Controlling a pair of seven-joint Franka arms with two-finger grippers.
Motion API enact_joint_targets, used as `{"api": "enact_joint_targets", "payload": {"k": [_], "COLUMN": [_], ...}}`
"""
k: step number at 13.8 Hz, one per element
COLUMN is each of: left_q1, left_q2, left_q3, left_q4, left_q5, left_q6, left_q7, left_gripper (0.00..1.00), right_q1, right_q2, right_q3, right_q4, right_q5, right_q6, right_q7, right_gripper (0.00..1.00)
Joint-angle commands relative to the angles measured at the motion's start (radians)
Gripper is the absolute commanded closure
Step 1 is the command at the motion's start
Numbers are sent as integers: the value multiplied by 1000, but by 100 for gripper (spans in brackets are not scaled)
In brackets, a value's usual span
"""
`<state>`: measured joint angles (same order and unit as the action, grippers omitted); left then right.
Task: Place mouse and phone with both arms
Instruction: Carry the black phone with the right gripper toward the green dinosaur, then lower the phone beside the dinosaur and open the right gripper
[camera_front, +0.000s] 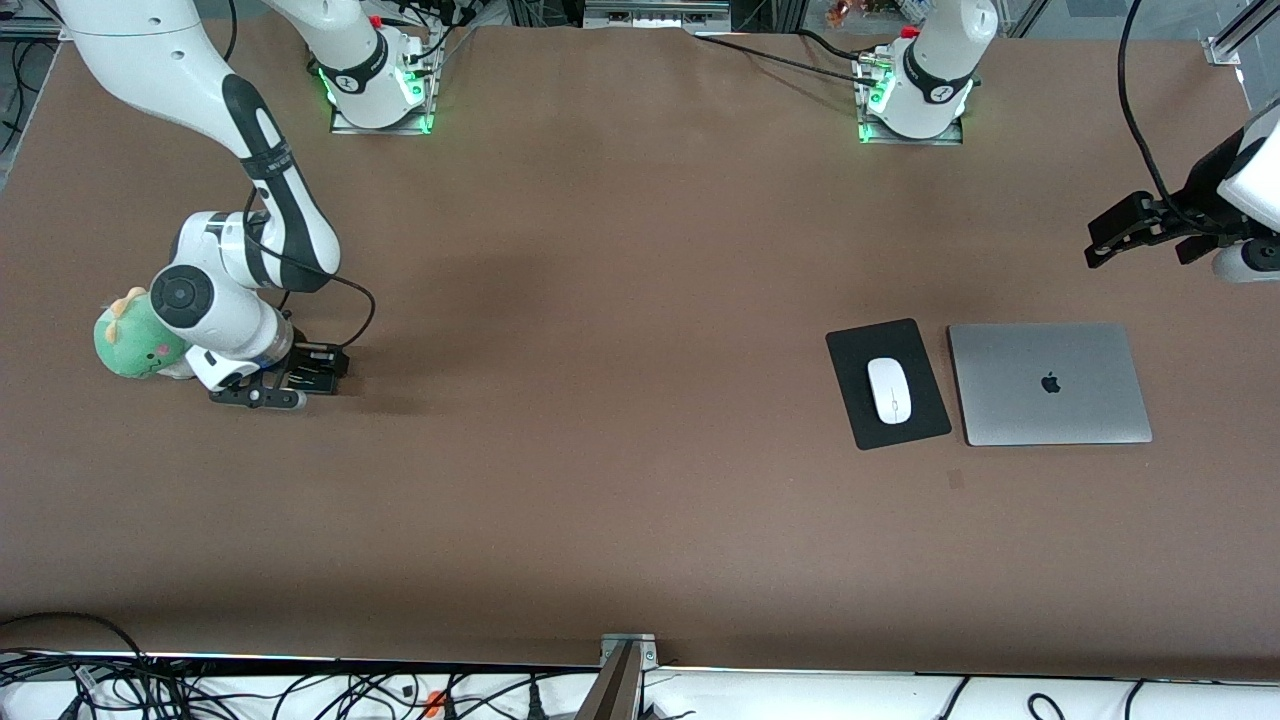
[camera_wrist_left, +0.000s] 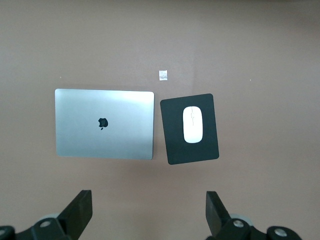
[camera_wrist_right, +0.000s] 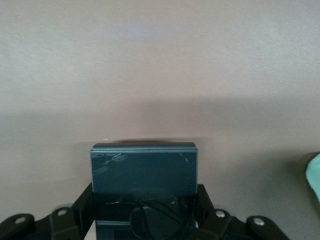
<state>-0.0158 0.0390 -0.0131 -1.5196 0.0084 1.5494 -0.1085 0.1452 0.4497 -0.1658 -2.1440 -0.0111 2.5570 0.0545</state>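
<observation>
My right gripper is low at the right arm's end of the table, just beside the green plush, fingers clamped on the phone, whose flat face is turned toward my palm. My left gripper hangs spread wide and empty, up over the table by the laptop. The mouse lies on the pad beside the laptop, so I judge my left arm far nearer to it.
</observation>
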Motion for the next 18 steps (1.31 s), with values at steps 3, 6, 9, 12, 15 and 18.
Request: {"api": "enact_joint_targets", "payload": {"k": [3, 6, 9, 12, 15, 18], "left_q1": [8, 8, 8, 8, 7, 8], "left_q2": [29, 32, 32, 32, 32, 32], "left_q3": [-4, -2, -2, -2, -4, -4], "left_q4": [26, 26, 26, 26, 26, 26], "left_q5": [4, 5, 5, 7, 7, 5], "left_q6": [0, 1, 1, 0, 0, 0], "left_q7": [18, 21, 21, 23, 26, 27], "left_gripper": [0, 0, 0, 0, 0, 0], "right_q1": [-64, -65, -72, -73, -73, -72], "right_q2": [-59, -54, -51, -57, -89, -114], "right_q3": [19, 19, 19, 19, 23, 23], "right_q4": [-117, -126, -126, -120, -62, 54], "right_q5": [100, 109, 109, 109, 109, 112], "right_q6": [103, 124, 123, 114, -1, -187], "right_q7": [-76, -107, -137, -139, -136, -131], "right_gripper": [63, 61, 2, 0, 0, 0]}}
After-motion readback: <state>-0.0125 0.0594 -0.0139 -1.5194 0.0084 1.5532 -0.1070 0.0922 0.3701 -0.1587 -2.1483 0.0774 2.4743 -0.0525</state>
